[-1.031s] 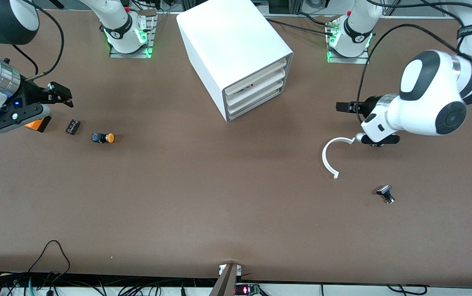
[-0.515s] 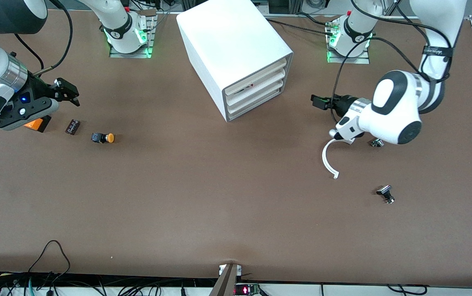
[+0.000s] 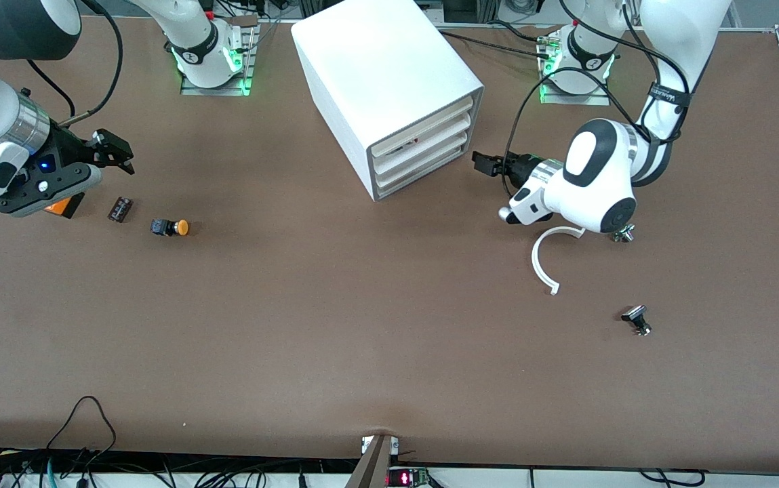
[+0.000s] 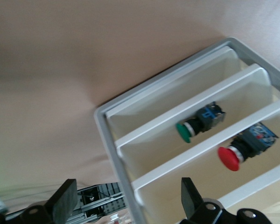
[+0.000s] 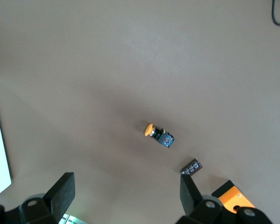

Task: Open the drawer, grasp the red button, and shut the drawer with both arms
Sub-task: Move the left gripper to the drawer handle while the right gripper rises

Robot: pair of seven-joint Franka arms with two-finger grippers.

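The white cabinet (image 3: 389,74) stands at the back middle of the table. Its second drawer (image 3: 423,139) sits flush with the other three. In the left wrist view that drawer (image 4: 270,161) shows the red-capped button (image 4: 231,157) inside, with its blue-and-black body. In the front view the button is only a red speck (image 3: 416,141). My left gripper (image 3: 483,163) is open and empty, just in front of the drawer fronts and not touching them. Its fingers (image 4: 65,205) are beside the cabinet. My right gripper (image 3: 118,152) is open and empty at the right arm's end of the table.
A green-capped button (image 4: 189,130) lies in the drawer below. An orange-capped button (image 3: 172,227), a dark chip (image 3: 120,208) and an orange box (image 3: 60,205) lie under the right arm. A white curved strip (image 3: 544,261) and two small black knobs (image 3: 636,320) lie near the left arm.
My left arm has swung toward the cabinet, bringing its gripper close to the drawer fronts. My right gripper has shifted slightly toward the cabinet. Objects on the table have not moved.
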